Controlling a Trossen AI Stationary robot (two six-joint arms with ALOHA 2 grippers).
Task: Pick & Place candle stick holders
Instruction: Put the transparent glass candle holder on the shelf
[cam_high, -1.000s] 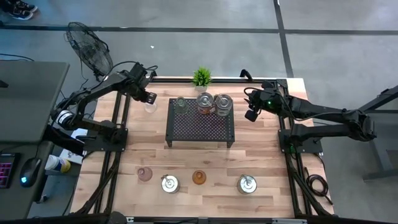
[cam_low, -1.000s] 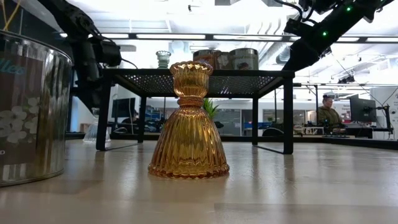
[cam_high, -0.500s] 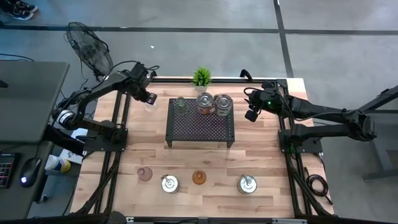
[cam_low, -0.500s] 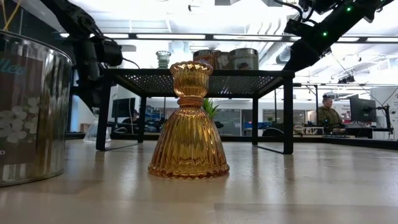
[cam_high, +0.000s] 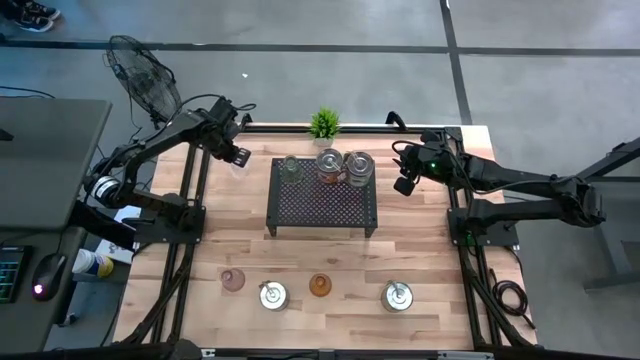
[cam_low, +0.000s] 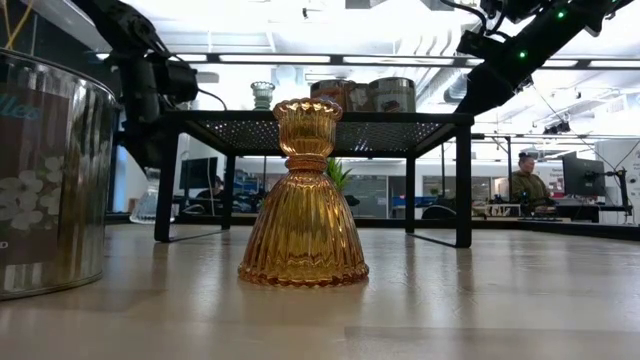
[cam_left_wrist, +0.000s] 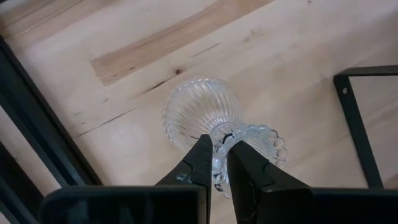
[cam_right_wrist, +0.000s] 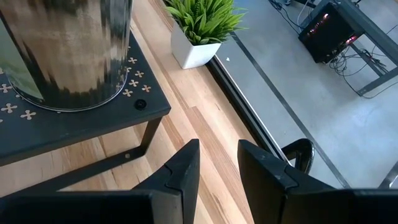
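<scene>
A clear ribbed glass candle stick holder (cam_left_wrist: 202, 109) hangs under my left gripper (cam_left_wrist: 219, 163), which is shut on it at the far left of the table, left of the black rack (cam_high: 322, 205). My right gripper (cam_right_wrist: 217, 163) hovers open and empty off the rack's far right corner. A greenish glass holder, a copper-coloured jar and a silver jar stand on the rack's far edge. A pink holder (cam_high: 233, 280), a silver jar (cam_high: 272, 294), an amber holder (cam_high: 320, 285) and another silver jar (cam_high: 397, 295) stand in a row near the front edge. My left gripper pinches the beaded rim of the holder's cup (cam_left_wrist: 219, 177) between its two fingers, one finger over the cup's opening and one outside. The fingers come from above, pointing steeply down. The holder hangs tilted below them, bell base (cam_left_wrist: 198, 106) lowest; whether the base is clear of the table, I cannot tell.
A small green potted plant (cam_high: 323, 123) stands at the far edge behind the rack. Black frame rails (cam_high: 190, 215) run along both table sides. Bare wood lies between the rack and the front row. A person sits in the room far beyond the table (cam_low: 522, 185).
My left gripper has edged upward with the clear holder still in its grip. My right arm has kept still.
</scene>
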